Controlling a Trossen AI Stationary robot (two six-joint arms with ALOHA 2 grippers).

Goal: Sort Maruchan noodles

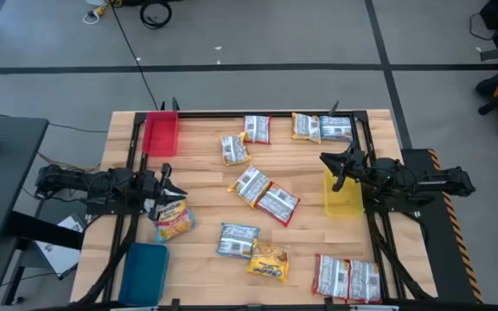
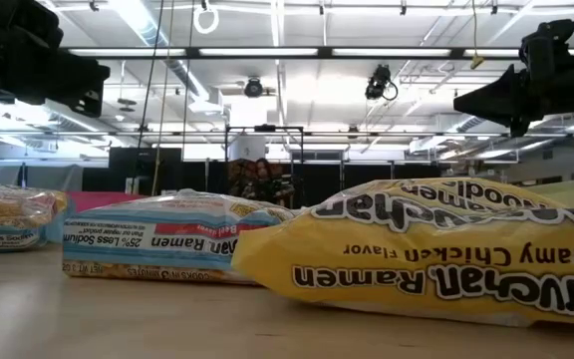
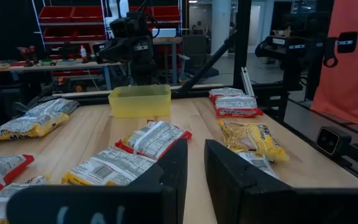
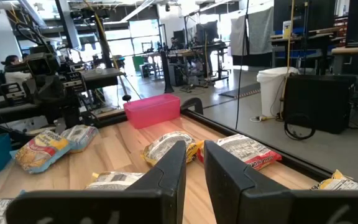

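Several Maruchan noodle packets lie flat and scattered on the wooden table [image 1: 206,177]. There are red-edged ones [image 1: 277,204], blue-edged ones [image 1: 237,240] and yellow ones [image 1: 269,261]. My left gripper [image 1: 167,181] hovers level at the table's left side, just past a blue-edged packet. In its wrist view its fingers [image 3: 196,168] stand a narrow gap apart with nothing between them. My right gripper [image 1: 331,168] hovers level at the right side above the yellow tray [image 1: 342,199], its fingers [image 4: 194,168] likewise narrowly apart and empty.
A red tray [image 1: 161,134] stands at the far left and a blue tray [image 1: 143,272] at the near left. A black frame [image 1: 266,114] runs along the table's edges. Two red-edged packets [image 1: 347,278] lie at the near right. Bare wood shows between the packets.
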